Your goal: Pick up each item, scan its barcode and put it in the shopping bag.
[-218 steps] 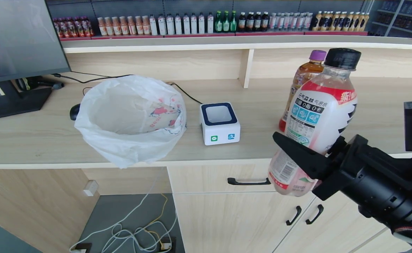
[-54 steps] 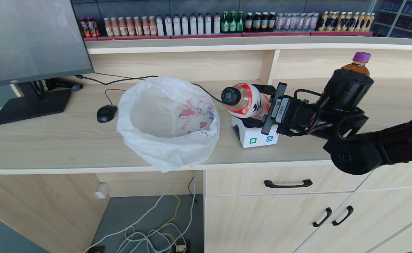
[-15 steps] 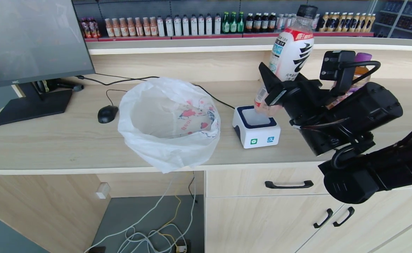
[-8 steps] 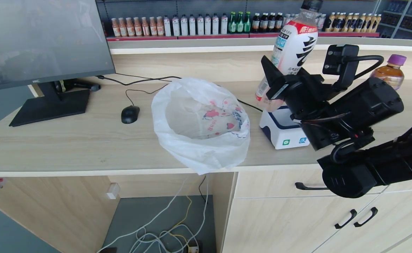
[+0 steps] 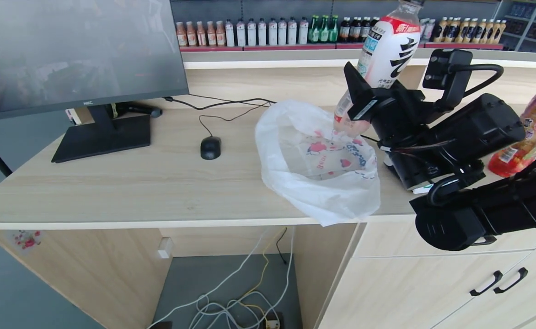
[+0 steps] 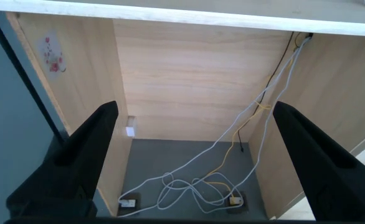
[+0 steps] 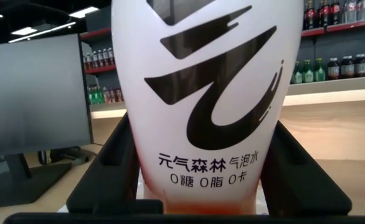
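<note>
Head view: in the upper right of the frame the right gripper [image 5: 359, 104] clamps the pink bottle [image 5: 387, 45] at a tilt, its base overlapping the shopping bag's [image 5: 313, 192] mouth. Left wrist view: left gripper [image 6: 195, 155] spread wide, holding nothing. Right wrist view: fingers flank the bottle

Matte black right arm [image 5: 483, 210] built of thick, rounded cylinders, with thin black cables [image 5: 426, 146] looping around its wrist joint. A boxy black camera [image 5: 446, 68] rides on a curved stalk. The right end effector [image 5: 361, 98] has flat, wedge-shaped black fingers, one bearing a small white label [image 5: 365, 109]. The left end effector [image 6: 195, 112] has two broad black fingers.
</note>
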Robot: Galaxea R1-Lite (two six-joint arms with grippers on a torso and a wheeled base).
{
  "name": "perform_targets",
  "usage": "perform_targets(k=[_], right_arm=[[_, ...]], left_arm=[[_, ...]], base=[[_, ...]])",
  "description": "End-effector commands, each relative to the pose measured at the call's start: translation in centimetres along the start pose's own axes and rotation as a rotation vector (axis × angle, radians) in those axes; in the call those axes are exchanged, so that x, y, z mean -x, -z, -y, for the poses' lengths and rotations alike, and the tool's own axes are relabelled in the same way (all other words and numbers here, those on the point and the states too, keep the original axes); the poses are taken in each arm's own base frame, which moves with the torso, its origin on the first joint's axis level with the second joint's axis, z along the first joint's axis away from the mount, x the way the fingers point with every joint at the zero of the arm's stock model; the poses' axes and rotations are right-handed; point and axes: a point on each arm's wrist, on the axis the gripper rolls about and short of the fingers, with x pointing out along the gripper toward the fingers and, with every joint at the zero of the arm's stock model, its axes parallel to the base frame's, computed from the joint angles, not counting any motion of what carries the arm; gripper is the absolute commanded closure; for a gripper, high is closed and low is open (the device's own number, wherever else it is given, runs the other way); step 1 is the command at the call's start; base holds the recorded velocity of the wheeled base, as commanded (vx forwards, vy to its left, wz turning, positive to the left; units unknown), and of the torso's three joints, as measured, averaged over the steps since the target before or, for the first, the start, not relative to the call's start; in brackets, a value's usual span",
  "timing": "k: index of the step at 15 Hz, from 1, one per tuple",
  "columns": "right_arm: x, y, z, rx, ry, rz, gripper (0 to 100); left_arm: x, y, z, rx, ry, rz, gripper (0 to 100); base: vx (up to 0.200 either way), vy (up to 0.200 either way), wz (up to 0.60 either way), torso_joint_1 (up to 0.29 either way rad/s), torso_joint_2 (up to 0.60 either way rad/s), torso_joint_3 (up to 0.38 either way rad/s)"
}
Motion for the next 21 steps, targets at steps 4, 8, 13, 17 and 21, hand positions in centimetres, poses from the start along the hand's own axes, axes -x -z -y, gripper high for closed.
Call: perform_targets(k=[4,8,13,17,21], right_arm=[[-0.2,0.1,0.0,0.003,0.001,0.006,100],[-0.2,1.0,0.1,0.005,0.002,-0.013,100],[-0.4,3.2,0.1,0.013,0.005,-0.042,100],[-0.3,5.8,1.4,0.037,0.027,-0.092,100],[-0.1,7.0,1.6,0.040,0.029,-0.116,100]], left_arm=[[0.0,0.0,0.0,-0.001,0.000,0.000,0],[0.0,0.0,0.0,-0.001,0.000,0.000,0],[0.0,0.0,0.0,-0.001,0.000,0.000,0],[0.0,0.0,0.0,-0.001,0.000,0.000,0],[0.0,0.0,0.0,-0.001,0.000,0.000,0]], base=[[0.000,0.000,0.00,0.000,0.00,0.000],[0.000,0.000,0.00,0.000,0.00,0.000],[0.000,0.000,0.00,0.000,0.00,0.000],[0.000,0.000,0.00,0.000,0.00,0.000],[0.000,0.000,0.00,0.000,0.00,0.000]])
